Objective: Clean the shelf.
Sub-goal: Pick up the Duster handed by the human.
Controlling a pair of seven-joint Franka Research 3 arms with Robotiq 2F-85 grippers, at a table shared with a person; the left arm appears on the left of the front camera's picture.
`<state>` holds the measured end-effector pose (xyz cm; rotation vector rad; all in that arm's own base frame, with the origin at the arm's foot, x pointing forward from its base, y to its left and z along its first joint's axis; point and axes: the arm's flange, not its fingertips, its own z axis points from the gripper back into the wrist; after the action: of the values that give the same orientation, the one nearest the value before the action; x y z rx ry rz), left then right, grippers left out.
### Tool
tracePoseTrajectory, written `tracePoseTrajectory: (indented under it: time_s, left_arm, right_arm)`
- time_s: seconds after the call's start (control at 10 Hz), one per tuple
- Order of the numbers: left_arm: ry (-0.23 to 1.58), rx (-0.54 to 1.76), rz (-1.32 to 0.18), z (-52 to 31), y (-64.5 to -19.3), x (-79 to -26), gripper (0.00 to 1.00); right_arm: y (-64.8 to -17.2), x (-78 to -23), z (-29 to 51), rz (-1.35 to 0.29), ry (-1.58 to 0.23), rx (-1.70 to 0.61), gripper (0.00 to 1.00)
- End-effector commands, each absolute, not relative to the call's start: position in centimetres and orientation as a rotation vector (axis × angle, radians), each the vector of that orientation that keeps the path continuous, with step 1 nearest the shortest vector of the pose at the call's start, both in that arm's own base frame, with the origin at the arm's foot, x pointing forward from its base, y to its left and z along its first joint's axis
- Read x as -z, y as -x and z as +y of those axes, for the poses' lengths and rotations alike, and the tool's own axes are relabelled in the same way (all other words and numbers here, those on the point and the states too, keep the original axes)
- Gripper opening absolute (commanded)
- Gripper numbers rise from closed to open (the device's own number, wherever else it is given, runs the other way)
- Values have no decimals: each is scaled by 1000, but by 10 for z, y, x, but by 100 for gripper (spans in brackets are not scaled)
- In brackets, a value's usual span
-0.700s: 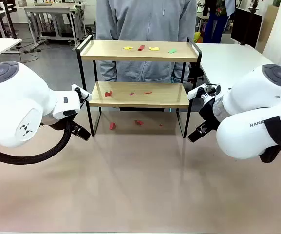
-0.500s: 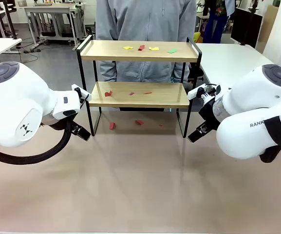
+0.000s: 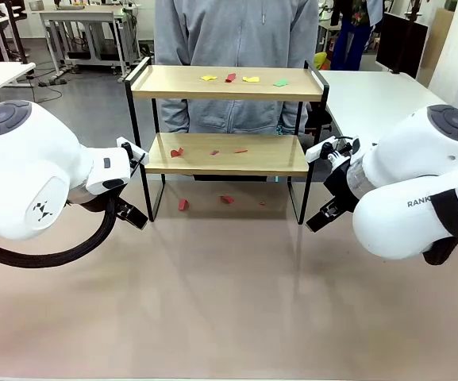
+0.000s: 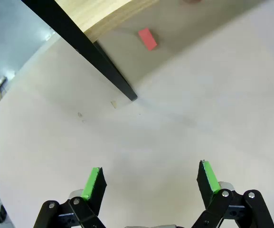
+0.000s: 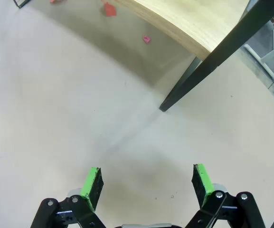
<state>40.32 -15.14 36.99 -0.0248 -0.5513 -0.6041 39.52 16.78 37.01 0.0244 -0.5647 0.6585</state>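
The small two-tier shelf of light wood boards in a thin black metal frame (image 3: 173,82) stands at the far middle of the pale table top (image 3: 229,302), directly in front of a person in a grey zip jacket (image 3: 236,32). Yellow, red and green paper scraps (image 3: 230,78) lie on its upper board, small red scraps (image 3: 177,152) on the lower board, and more red bits (image 3: 183,204) on the table beneath. Left gripper (image 4: 151,176) hangs low over the table near the shelf's near left leg, green pads spread wide with nothing between them; right gripper (image 5: 146,180) sits likewise by the near right leg, spread and empty.
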Motion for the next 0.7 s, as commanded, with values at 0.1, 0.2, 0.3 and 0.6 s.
tracePoseTrajectory:
  time_s: [0.1, 0.2, 0.3, 0.6]
  left_arm:
    - [25, 605, -552, -151, -403, -370, 100]
    - [25, 605, -552, -151, -403, -370, 100]
    - [25, 604, -551, -151, -403, -370, 100]
    - [185, 665, -510, -107, -417, -438, 100]
  right_arm:
    - [-395, -370, 168, -565, -25, -658, 100]
    - [-395, -370, 168, -565, -24, -658, 100]
    - [-403, -388, 168, -592, -21, -688, 100]
    - [-428, -456, 134, -647, -96, -649, 100]
